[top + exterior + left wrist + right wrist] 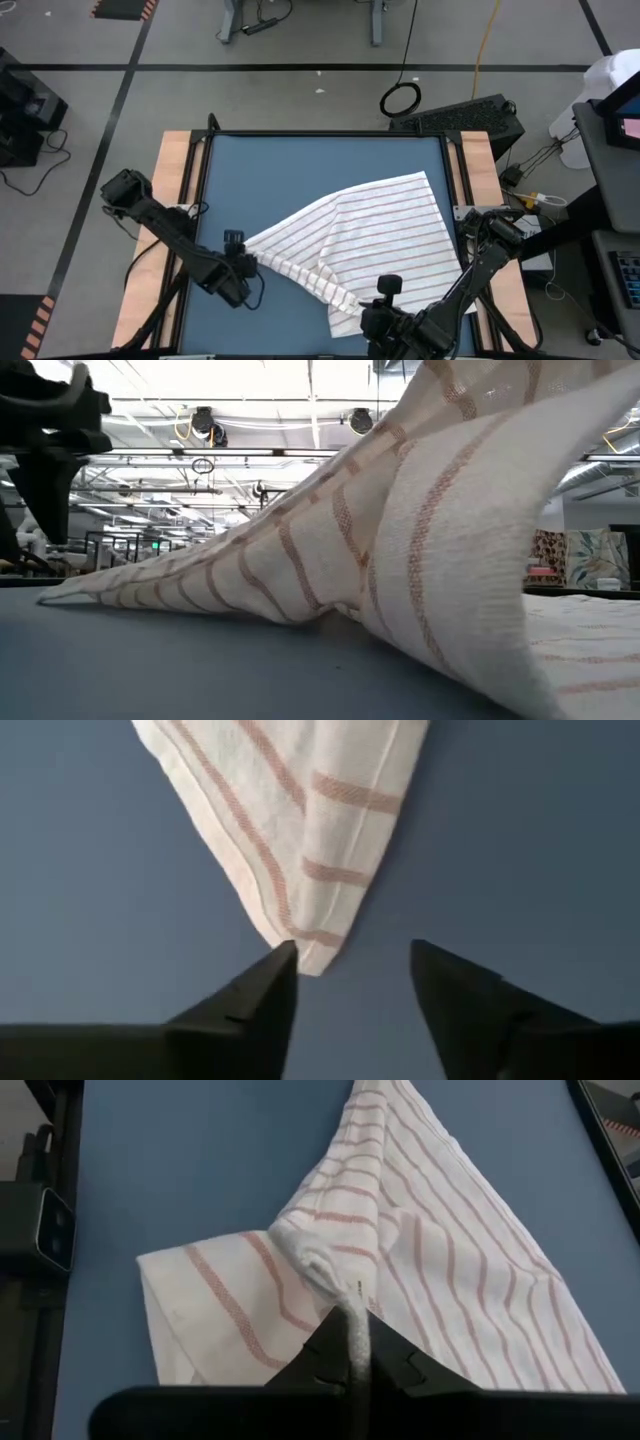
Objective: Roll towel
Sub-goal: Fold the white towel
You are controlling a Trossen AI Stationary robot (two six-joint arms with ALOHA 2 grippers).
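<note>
Rumpled, red-striped woven towel (370, 235)

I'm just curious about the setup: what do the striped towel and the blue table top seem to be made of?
The towel looks like thin woven cotton, matte: a coarse weave shows up close, and it drapes in soft folds. The table top seems a smooth matte blue sheet, perhaps plastic or a mat; its wooden-looking side rails are pale and bare.

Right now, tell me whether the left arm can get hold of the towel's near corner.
Probably yes. The left gripper is open, the towel corner lies just ahead of its fingers on bare table, nothing between. The right gripper pinches another edge.
</note>
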